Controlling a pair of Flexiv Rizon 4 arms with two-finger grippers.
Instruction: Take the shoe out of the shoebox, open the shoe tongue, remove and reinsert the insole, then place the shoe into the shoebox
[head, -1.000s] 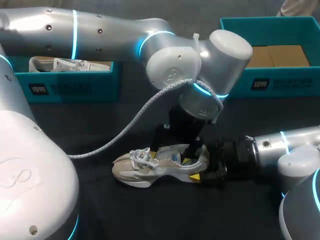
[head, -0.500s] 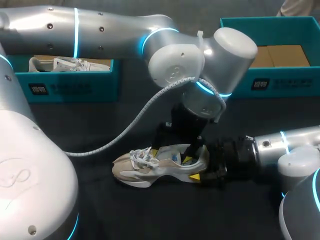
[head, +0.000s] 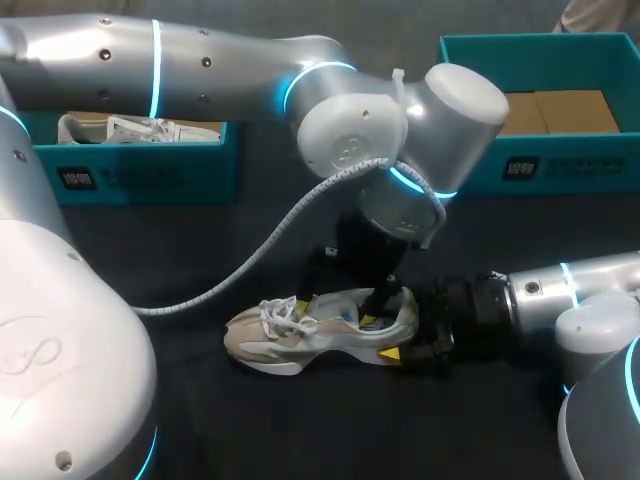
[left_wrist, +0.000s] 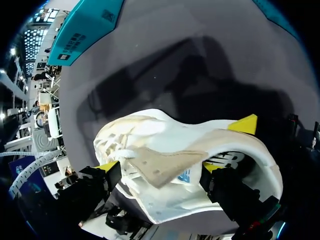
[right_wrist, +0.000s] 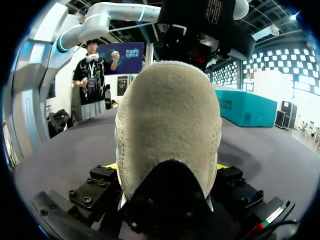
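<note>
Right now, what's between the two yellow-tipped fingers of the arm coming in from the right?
The heel of the shoe, held from both sides by the right gripper. The right wrist view shows it filling the gap.

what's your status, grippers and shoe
Right gripper shut on shoe heel, shoe on table. Left gripper at the shoe's opening, grip unclear. Left arm's cable hangs near the toe.

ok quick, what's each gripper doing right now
left gripper: open, fingers spread over the beige and white sneaker
right gripper: shut on the sneaker's heel
</note>
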